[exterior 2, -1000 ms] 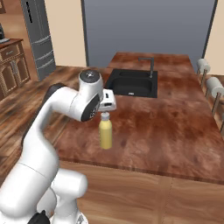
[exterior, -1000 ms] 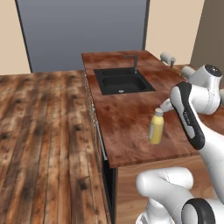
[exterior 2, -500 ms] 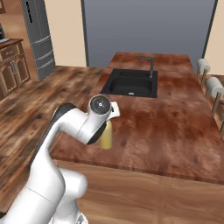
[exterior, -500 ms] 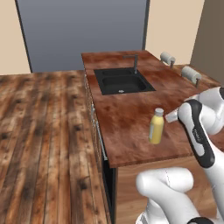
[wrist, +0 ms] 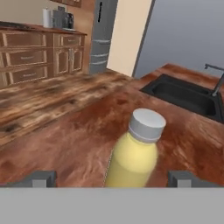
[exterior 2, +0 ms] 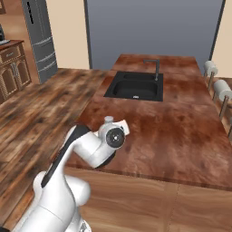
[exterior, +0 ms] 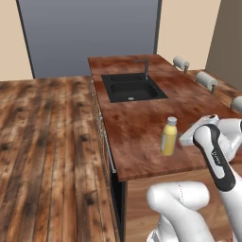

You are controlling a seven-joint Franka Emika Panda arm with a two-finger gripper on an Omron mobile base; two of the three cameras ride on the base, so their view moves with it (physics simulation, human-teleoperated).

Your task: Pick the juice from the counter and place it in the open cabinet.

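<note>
Step in hand: you are lining the gripper (wrist: 111,179) up on the juice (exterior: 168,136) for the grasp; by my reading the pick is not yet made.
Juice position: it is standing on the counter (exterior: 142,118), near the front edge, well apart from the black sink (exterior: 131,88) and its faucet (exterior: 144,67).
Gripper state: the fingertips (wrist: 41,178) are standing spread wide, one on each side of the bottle in the hand view, and they are touching nothing.
Arm position: in the left base view the wrist (exterior: 206,137) is sitting low, just beside the bottle on its right.
Bottle axis: its long axis is running upright, with the pale cap (wrist: 147,124) pointing up and the base flat on the wood.
How to close well: you are best keeping the hand level so the fingers meet the yellow body below the shoulders, not the narrow neck.
Centring: the bottle is sitting slightly right of the midline between the tips, so you are wanting a small sideways correction before squeezing.
Risk: one finger arriving first is likely to tip a tall, slim bottle.
Cabinet: the drawer units (wrist: 39,57) in the hand view are not the target.
</note>
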